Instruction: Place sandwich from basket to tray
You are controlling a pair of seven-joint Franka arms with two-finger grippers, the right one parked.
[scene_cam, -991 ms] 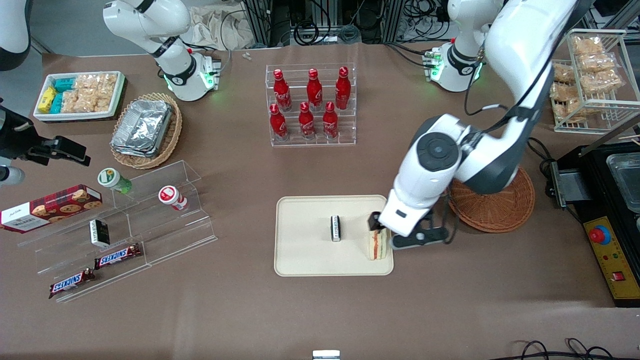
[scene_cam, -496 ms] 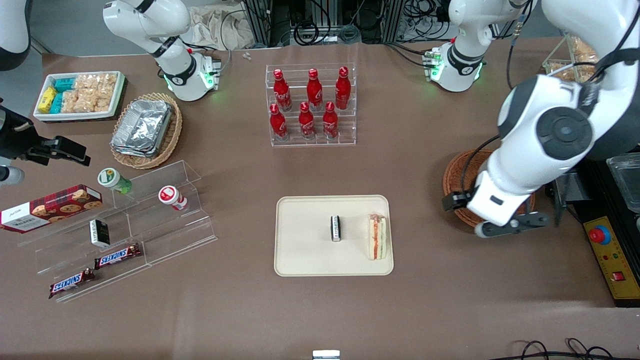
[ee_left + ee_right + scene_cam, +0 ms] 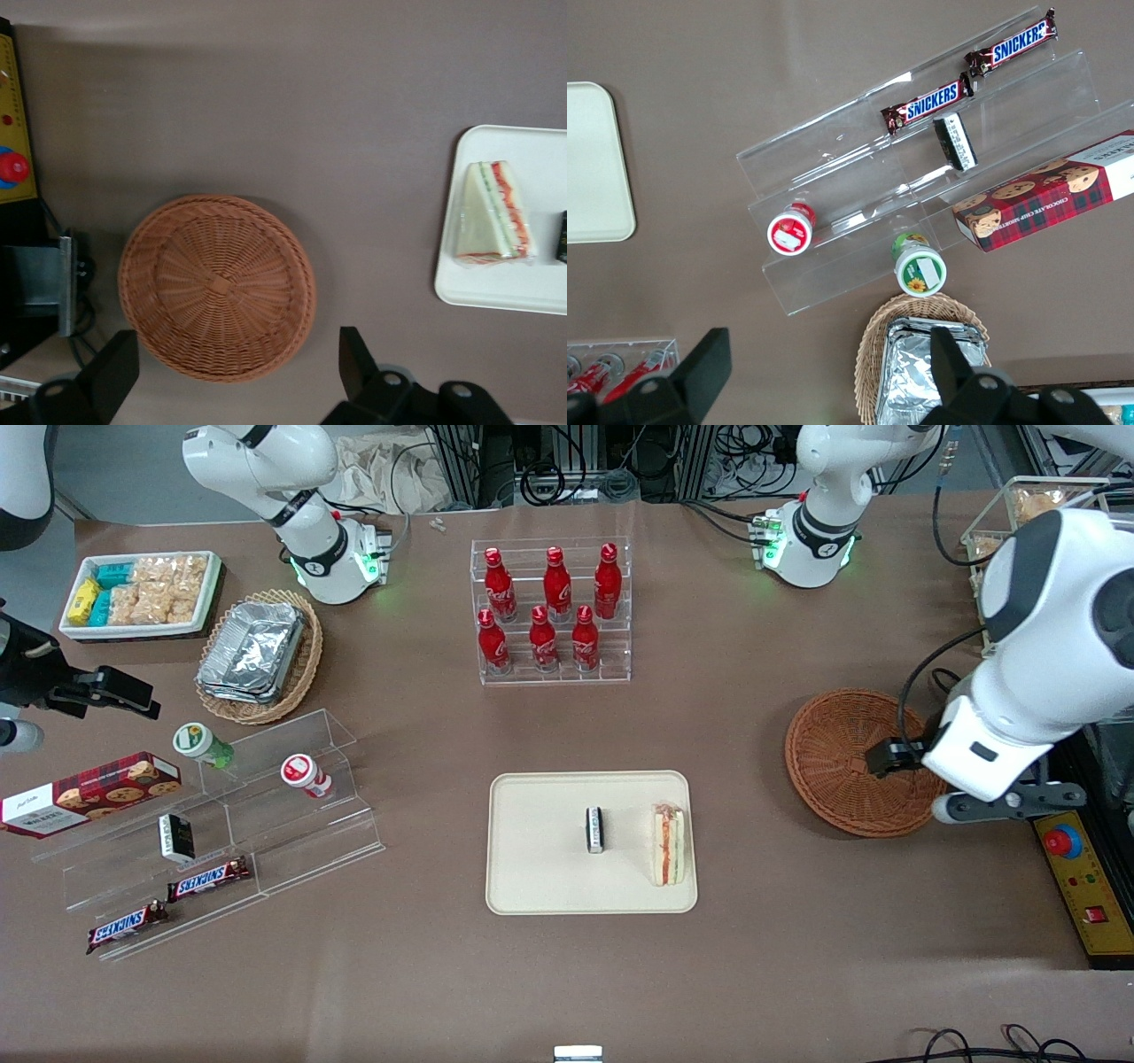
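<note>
Gripper (image 3: 895,759) hangs above the empty wicker basket (image 3: 842,762), fingers spread wide, holding nothing. Sandwich (image 3: 667,844) lies on the cream tray (image 3: 540,868), well apart, long axis running toward the front camera. Placement judged complete.

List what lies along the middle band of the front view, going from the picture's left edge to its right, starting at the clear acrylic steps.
Clear acrylic steps → tray → small dark packet on the tray → sandwich on the tray → basket → pincer, open above the basket's rim toward the working arm's end.
</note>
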